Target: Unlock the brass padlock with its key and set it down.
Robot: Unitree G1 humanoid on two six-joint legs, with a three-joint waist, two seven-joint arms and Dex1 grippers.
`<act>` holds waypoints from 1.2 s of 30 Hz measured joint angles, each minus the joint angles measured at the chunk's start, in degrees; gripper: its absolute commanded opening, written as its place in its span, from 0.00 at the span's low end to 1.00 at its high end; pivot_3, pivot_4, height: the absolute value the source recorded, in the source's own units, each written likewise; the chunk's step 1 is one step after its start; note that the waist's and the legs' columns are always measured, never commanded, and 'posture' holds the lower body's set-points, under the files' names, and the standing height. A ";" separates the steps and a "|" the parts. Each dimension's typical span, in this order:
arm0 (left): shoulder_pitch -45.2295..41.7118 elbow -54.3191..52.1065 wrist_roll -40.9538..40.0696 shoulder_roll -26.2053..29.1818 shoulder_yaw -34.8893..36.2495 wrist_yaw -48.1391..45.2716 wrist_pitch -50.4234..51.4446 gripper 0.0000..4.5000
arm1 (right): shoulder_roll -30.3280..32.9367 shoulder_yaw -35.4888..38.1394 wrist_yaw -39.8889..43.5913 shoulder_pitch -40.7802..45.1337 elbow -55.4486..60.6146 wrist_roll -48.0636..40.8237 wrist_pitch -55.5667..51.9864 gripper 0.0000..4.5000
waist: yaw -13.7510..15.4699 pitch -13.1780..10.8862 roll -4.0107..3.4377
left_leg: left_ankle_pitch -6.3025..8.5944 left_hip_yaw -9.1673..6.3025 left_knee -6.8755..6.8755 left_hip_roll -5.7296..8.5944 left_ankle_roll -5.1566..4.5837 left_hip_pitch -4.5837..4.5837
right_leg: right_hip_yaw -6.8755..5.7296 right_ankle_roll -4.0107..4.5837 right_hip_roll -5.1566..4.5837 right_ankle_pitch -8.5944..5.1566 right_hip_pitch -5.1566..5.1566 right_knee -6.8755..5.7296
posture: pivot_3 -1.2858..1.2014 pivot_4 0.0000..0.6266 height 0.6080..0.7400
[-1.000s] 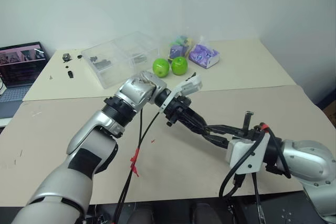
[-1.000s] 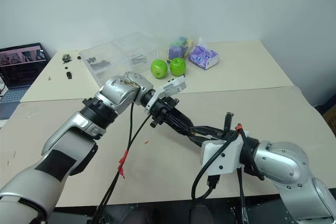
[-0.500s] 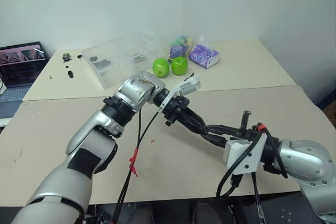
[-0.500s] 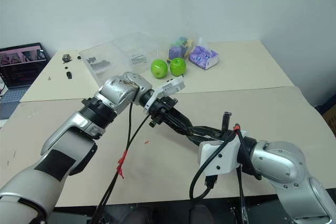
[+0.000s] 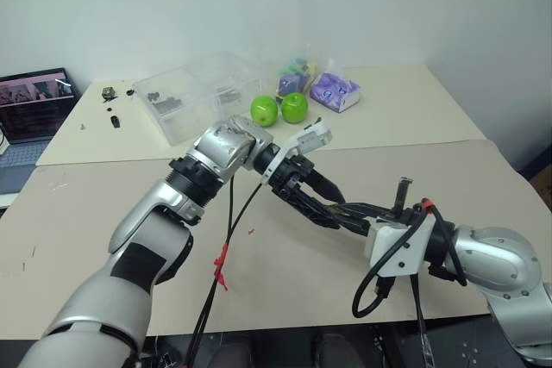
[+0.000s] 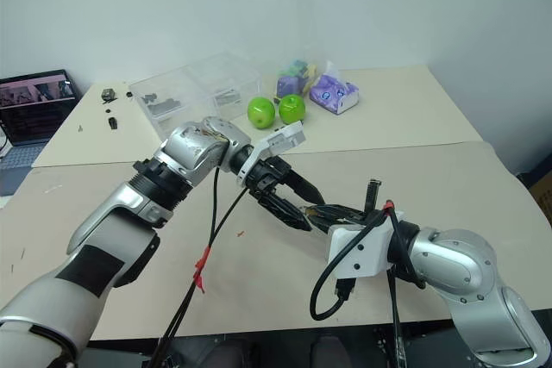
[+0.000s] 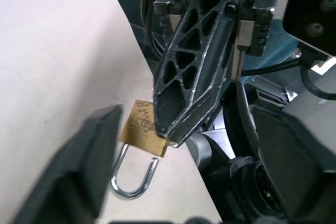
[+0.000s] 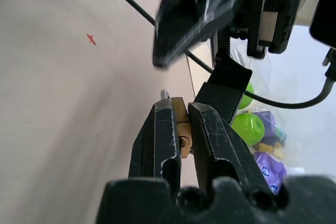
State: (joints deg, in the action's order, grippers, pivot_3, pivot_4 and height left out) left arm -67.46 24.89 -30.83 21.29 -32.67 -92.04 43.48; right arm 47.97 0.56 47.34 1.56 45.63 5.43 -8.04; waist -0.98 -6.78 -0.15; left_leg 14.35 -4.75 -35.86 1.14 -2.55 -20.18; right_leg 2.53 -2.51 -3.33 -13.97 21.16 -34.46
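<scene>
Comparing this moment with the earlier pictures, I see the left gripper (image 5: pixel 312 191) has spread its two black fingers wide apart; a second ago they lay close together against the tips of the right gripper (image 8: pixel 180 121). Both arms otherwise sit where they were, meeting over the beige tabletop (image 5: pixel 285 265) in front of me.

The small yellow-gold brass padlock with its thin silvery shackle (image 7: pixel 139 129) is up in the air between the two hands, not on the table. My right gripper's black fingers are clamped on its brass body, one on each flat side, and the keyhole end faces back toward that wrist camera. In the left wrist view the shackle hangs from the body as a U with one leg standing free of the brass. One left finger (image 7: pixel 79 166) sits just beside the padlock; I cannot tell whether it touches. I cannot make out the key anywhere.

Further back, a clear plastic compartment box (image 5: pixel 200 92) stands on the far table, holding small dark parts in its left compartments; what they are I cannot tell. Just beside it are two green apples (image 5: pixel 279 109), and next to those a clear bag of purple-wrapped items (image 5: pixel 335 90).
</scene>
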 measured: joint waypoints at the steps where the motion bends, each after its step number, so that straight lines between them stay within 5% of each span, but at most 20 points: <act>1: 0.00 -1.05 -0.99 0.91 -0.10 -0.04 0.37 1.00 | 0.00 0.08 0.00 -0.03 -0.08 0.00 0.00 0.05 | 0.00 0.00 0.00 | 0.00 0.00 0.00 0.00 0.00 0.00 | 0.00 0.00 0.00 0.00 0.00 -0.02 | 0.52 0.24 1.00; 8: -0.22 -0.02 -0.71 1.73 0.07 -0.10 -1.05 1.00 | -0.01 0.25 -0.02 -0.08 -0.35 -0.01 0.01 0.05 | 0.26 0.00 0.00 | 0.00 0.00 -0.01 0.01 0.00 0.01 | -0.02 0.00 0.00 0.00 -0.01 0.00 | 0.52 0.24 1.00; 20: -4.15 22.27 12.40 -2.36 10.27 10.26 -15.28 1.00 | -0.05 3.77 0.00 5.96 -2.06 -5.40 -5.07 0.05 | 0.18 0.00 0.00 | 0.01 -0.02 0.06 0.01 -0.02 -0.01 | -0.03 0.05 0.01 0.02 0.01 0.08 | 0.52 0.24 1.00; 28: 0.45 19.09 14.42 -4.42 13.70 12.77 -14.82 1.00 | -0.04 3.97 -0.01 9.09 -1.71 -8.47 -9.48 0.05 | 0.30 0.16 -0.26 | 0.02 -0.02 0.06 0.01 -0.03 -0.02 | -0.04 0.04 -0.01 0.02 0.01 0.08 | 0.52 0.24 1.00; 32: 1.26 15.25 13.78 -4.70 15.38 13.32 -10.78 0.78 | 0.09 4.13 -0.01 9.08 -1.64 -8.99 -10.15 0.05 | 0.25 0.18 -0.29 | 0.02 -0.02 0.05 0.01 -0.03 -0.01 | -0.04 0.04 -0.01 0.02 0.02 0.00 | 0.52 0.24 1.00; 36: 1.25 12.51 12.77 -4.67 17.66 13.56 -7.99 0.45 | 0.64 4.74 -0.01 8.80 -1.74 -8.97 -10.10 0.05 | 0.13 0.18 -0.29 | 0.02 -0.02 0.04 0.00 -0.03 0.02 | -0.04 0.04 0.01 0.02 0.02 -0.04 | 0.52 0.24 1.00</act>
State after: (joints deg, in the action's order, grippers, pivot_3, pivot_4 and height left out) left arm -66.21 37.40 -18.06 16.63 -15.01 -78.48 35.49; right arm 48.61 5.31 47.33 10.35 43.89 -3.54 -18.14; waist -0.86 -6.61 -0.43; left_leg 14.37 -4.77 -35.82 1.14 -2.58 -20.16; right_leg 2.50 -2.47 -3.32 -13.95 21.18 -34.51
